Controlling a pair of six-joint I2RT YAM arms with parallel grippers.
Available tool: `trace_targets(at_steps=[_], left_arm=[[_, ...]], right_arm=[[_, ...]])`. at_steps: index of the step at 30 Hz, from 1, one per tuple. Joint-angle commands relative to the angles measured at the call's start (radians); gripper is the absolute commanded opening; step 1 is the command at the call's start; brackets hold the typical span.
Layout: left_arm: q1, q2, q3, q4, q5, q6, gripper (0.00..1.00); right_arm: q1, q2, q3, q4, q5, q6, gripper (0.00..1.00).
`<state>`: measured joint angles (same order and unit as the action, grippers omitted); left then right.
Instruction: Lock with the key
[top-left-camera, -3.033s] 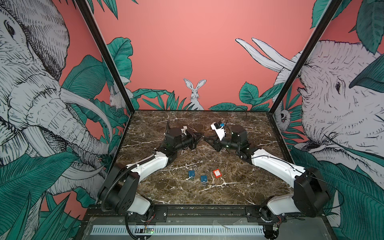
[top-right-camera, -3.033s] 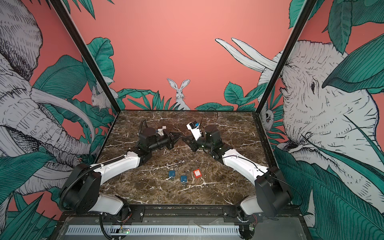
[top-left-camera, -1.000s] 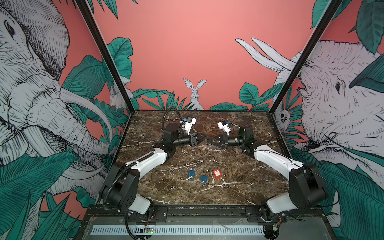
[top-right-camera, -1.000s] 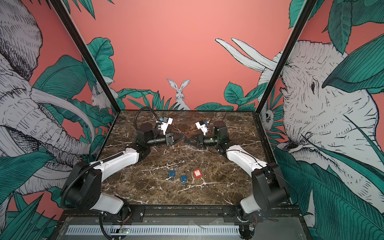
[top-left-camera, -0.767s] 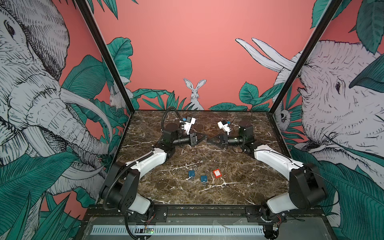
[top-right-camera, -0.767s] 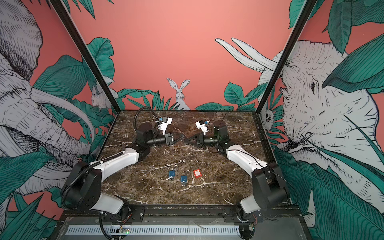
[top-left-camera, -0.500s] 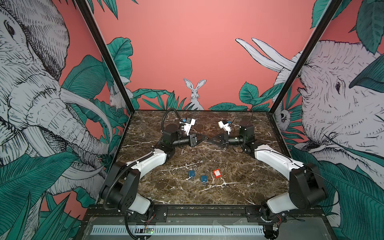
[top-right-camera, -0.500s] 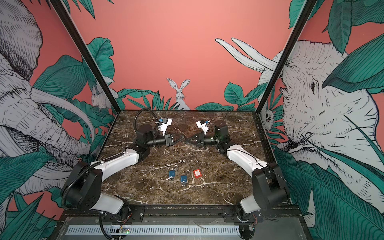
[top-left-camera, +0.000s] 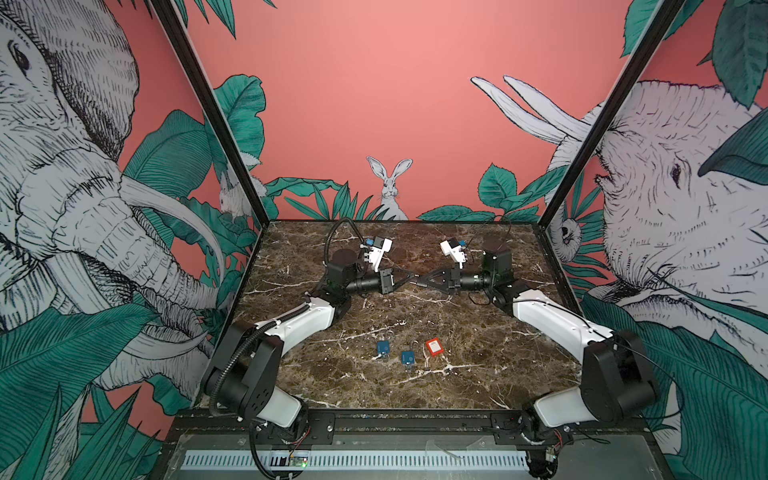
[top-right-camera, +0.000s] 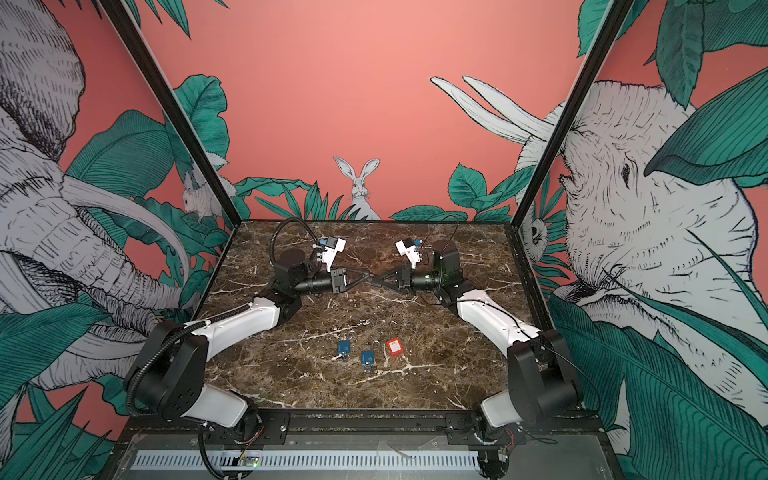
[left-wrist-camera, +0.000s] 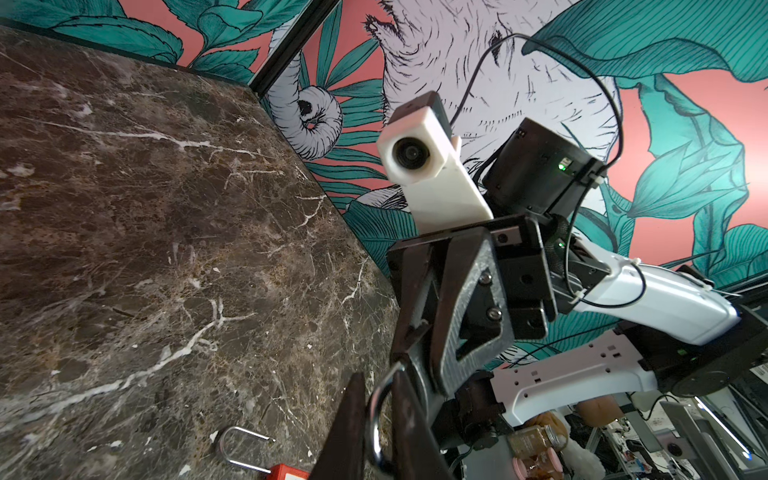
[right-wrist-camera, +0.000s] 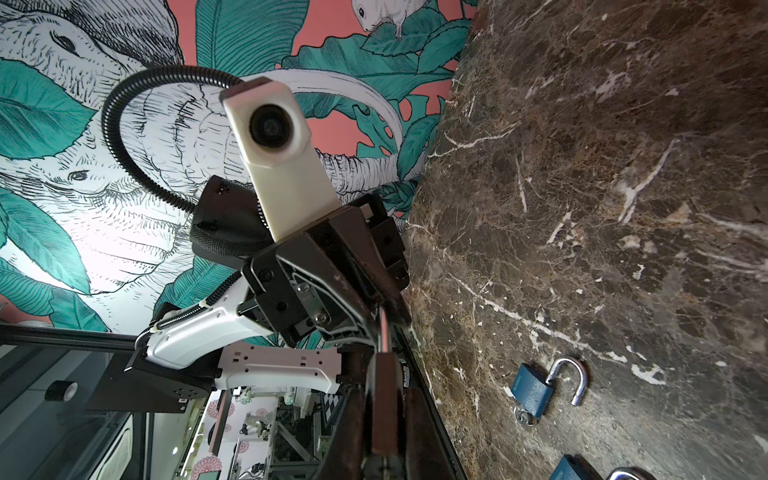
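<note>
Both grippers meet in mid-air over the back middle of the marble table (top-left-camera: 478, 374), tip to tip. My right gripper (top-left-camera: 423, 284) (right-wrist-camera: 384, 415) is shut on a dark reddish padlock body (right-wrist-camera: 384, 386), whose silver shackle rod (right-wrist-camera: 384, 328) runs out toward the other arm. My left gripper (top-left-camera: 410, 279) (left-wrist-camera: 379, 399) is shut on that silver shackle loop (left-wrist-camera: 374, 419), which sits between its two dark fingers. No key for the held padlock is in view; the jaws hide its underside.
Three padlocks lie near the table's front middle: two blue (top-left-camera: 382, 348) (top-left-camera: 408, 357) and one red (top-left-camera: 433, 347). One blue padlock (right-wrist-camera: 534, 388) has its shackle swung open and a small key (right-wrist-camera: 524, 415) in its base. Patterned walls enclose the left, right and back.
The left jaws have closed in on the shackle over the last second. Both arms have stayed almost still, tip to tip, higher than three seconds ago.
</note>
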<state>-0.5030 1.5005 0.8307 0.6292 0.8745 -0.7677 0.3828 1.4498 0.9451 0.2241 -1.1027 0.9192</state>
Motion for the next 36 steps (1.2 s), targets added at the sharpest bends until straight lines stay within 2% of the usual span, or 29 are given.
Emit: trace_targets(at_steps=[1,9,16,23,30,36], left_arm=[[0.001,0.005,-0.019,0.056,0.013,-0.027,0.14],[0.004,0.000,-0.028,0.042,0.017,-0.020,0.15],[0.004,-0.003,-0.038,0.050,0.027,-0.022,0.20],[0.004,0.002,-0.030,0.061,0.022,-0.021,0.34],[0.005,0.039,-0.024,0.140,0.037,-0.075,0.34],[0.004,0.055,-0.024,0.194,0.061,-0.114,0.29]], right_arm=[[-0.008,-0.043,-0.003,0.041,-0.004,-0.037,0.00],[-0.030,-0.059,-0.015,0.037,-0.001,-0.043,0.00],[-0.033,-0.059,-0.008,0.007,-0.001,-0.075,0.00],[-0.033,-0.049,-0.014,0.030,-0.021,-0.059,0.00],[-0.031,-0.042,-0.030,0.042,-0.022,-0.052,0.00],[-0.030,-0.034,-0.026,0.042,-0.020,-0.059,0.00]])
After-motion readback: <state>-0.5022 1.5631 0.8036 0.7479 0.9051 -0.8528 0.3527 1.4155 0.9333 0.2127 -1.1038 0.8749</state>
